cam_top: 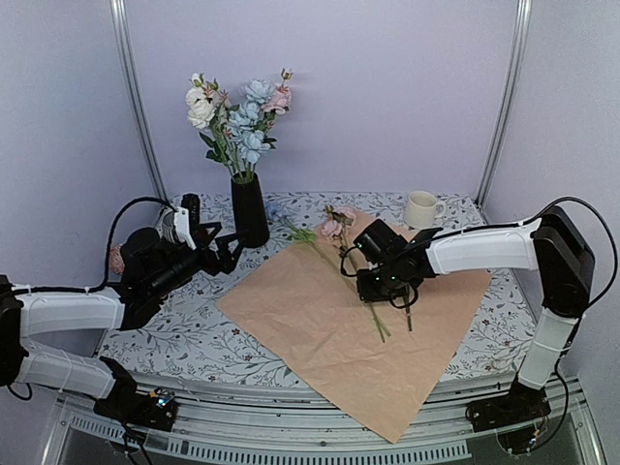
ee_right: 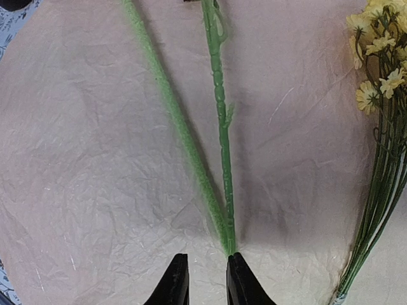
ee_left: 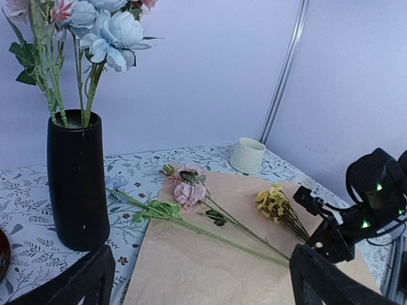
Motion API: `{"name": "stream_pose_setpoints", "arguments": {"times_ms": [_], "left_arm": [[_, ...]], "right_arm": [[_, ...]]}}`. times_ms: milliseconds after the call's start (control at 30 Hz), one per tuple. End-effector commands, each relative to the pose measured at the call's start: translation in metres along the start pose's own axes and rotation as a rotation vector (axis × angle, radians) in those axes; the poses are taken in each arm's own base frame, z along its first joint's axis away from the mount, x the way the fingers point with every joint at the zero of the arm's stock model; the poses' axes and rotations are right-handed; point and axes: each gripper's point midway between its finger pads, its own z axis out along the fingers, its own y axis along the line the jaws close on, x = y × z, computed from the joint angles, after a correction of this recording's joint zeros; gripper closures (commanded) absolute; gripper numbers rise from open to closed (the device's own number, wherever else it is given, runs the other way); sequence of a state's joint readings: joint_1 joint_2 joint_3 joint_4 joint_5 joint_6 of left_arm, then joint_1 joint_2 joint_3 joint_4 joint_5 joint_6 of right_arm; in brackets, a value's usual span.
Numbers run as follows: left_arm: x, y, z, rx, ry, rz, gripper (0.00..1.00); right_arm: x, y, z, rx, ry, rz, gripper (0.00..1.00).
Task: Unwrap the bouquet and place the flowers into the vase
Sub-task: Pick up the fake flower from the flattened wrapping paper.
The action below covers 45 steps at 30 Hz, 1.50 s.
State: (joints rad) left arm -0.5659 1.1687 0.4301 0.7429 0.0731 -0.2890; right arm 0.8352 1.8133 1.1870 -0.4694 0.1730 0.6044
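Transferring flowers; nothing wrapped. Left tool (ee_left: 202,267): jaws wide apart, empty, near the vase (cam_top: 249,208). Vase: upright on the table (cam_top: 174,329), several blooms inside. Paper (cam_top: 320,339): spread flat. Two stems (ee_right: 219,127): lying on it, ends at the right tool (ee_right: 206,279). Right tool: jaws nearly together; whether it grips a stem, cannot tell. Yellow cluster (ee_right: 381,51): alongside. Next: secure one stem, lift, carry it to the vase.

From the right wrist, only the tips of the right gripper (ee_right: 206,270) show, and whether they pinch the two green stems (ee_right: 219,114) is unclear. Those stems run off the top edge, one is blurred, and the yellow cluster (ee_right: 380,51) is cropped at right. From the left wrist, the flowers (ee_left: 114,38) in the vase (ee_left: 76,184) are cut off above, and the left gripper (ee_left: 203,260) is just dark blurred fingers (ee_left: 82,279).
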Motion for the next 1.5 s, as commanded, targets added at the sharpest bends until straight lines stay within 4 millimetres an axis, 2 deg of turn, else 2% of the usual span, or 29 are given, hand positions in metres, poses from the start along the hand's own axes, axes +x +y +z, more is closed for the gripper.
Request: {"name": "stream_pose_setpoints", "arguments": {"times_ms": [0,300,567,1133,1233,1300,1467], "left_arm": [[-0.012,-0.013,-0.007,0.047,-0.045,0.0,0.02],[-0.016,-0.014,-0.01,0.044,-0.045,-0.012,0.02],[-0.014,0.006,-0.011,-0.071,-0.038,0.007,0.02],[-0.009,0.003,-0.005,-0.046,-0.016,0.022,0.02],[-0.008,0.003,-0.004,-0.045,-0.013,0.022,0.02],[-0.007,0.003,-0.004,-0.044,-0.01,0.024,0.02],[-0.005,0.001,-0.002,-0.032,-0.004,0.022,0.02]], "right_arm": [[-0.01,-0.004,0.007,0.029,0.001,-0.005,0.77],[-0.007,-0.019,0.025,0.119,0.007,0.004,0.8],[-0.008,-0.019,0.037,0.115,0.021,-0.003,0.8],[-0.011,-0.023,0.064,0.128,0.051,-0.013,0.82],[-0.012,-0.021,0.065,0.119,0.048,-0.019,0.88],[-0.015,-0.02,0.062,0.114,0.037,-0.019,0.96],[-0.031,-0.021,0.04,0.105,-0.041,0.001,0.97]]}}
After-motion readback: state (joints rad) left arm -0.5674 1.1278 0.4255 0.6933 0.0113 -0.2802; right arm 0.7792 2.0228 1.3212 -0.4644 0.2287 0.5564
